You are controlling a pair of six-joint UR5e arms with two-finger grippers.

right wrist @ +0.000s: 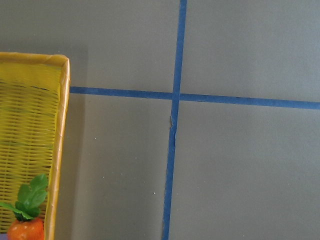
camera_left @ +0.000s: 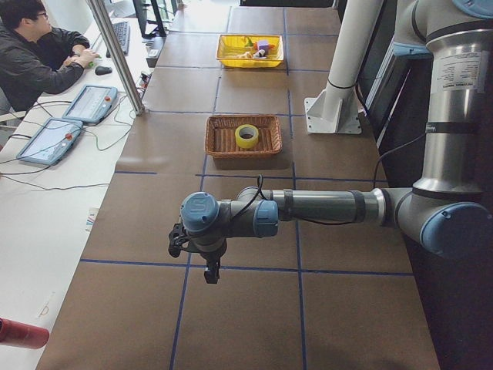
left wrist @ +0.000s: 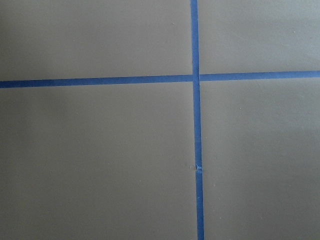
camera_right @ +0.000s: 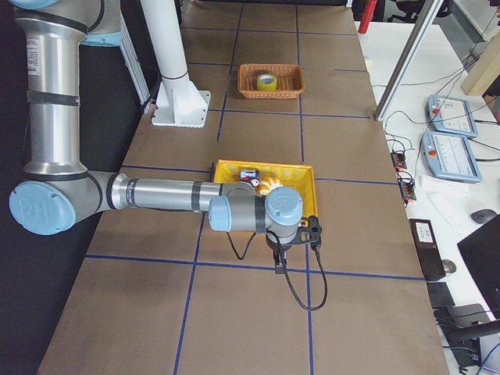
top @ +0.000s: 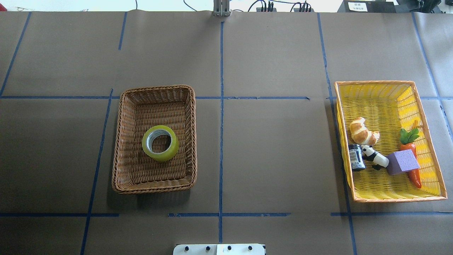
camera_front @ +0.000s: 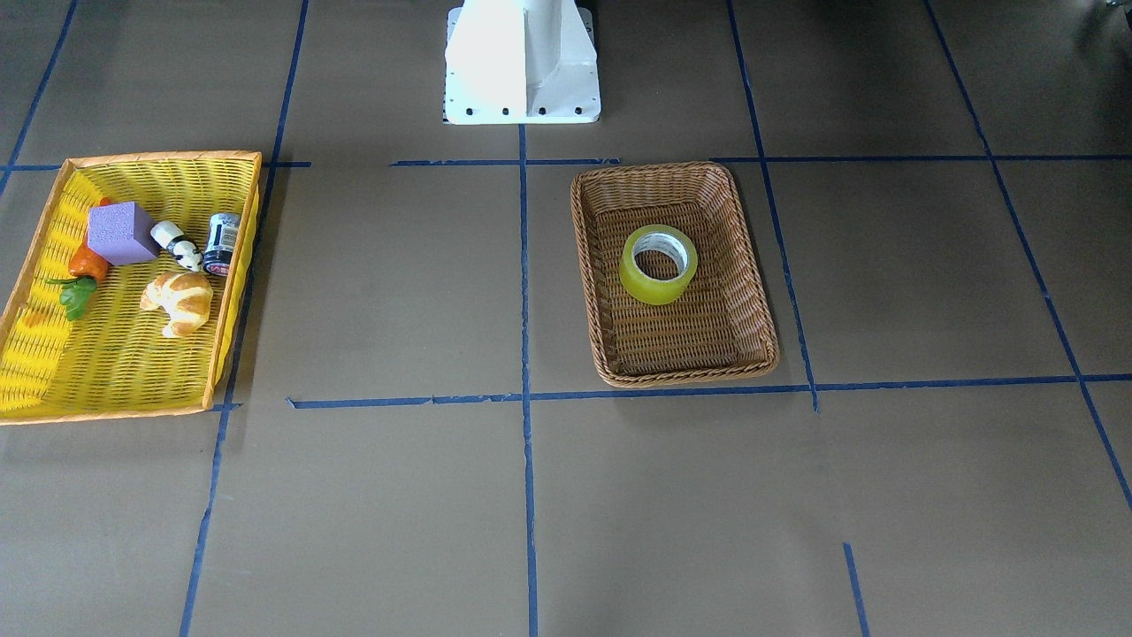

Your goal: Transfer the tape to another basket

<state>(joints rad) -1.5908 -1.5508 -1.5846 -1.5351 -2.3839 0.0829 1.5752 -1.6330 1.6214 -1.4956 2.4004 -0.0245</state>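
Two baskets sit well apart on the brown worktop (top: 276,148). The tape (top: 160,142) lies flat, hole up, near the middle of the brown basket (top: 157,88), clear of all four walls. Nothing touches it.

Yellow basket (top: 389,84), on the robot's right side: croissant (top: 362,131), can (top: 355,157), panda figure (top: 374,157), purple block (top: 402,162) and carrot (top: 416,176), clustered toward the end nearer the robot. Panda lies between can and block, touching or nearly touching both. Block rests against the carrot.

Left fingers (camera_left: 209,271): seen only from the left side camera, pointing down over bare worktop out toward the robot's left end. Whether they are wide or narrow, I cannot tell. Nothing visible between them. The tape sits well away from them, farther along the worktop, with a stretch of bare worktop between. The left wrist camera shows only worktop and a crossing of blue lines (left wrist: 195,125).

Right fingers (camera_right: 279,264): seen only from the right side camera, pointing down just off the outer end of the yellow basket. Spread not readable either. The right wrist camera catches one corner of the yellow basket with the carrot's green top, otherwise bare worktop. The tape is far from these fingers, beyond the whole yellow basket and the gap between the baskets.

Neither overhead nor front camera shows either arm over the baskets.
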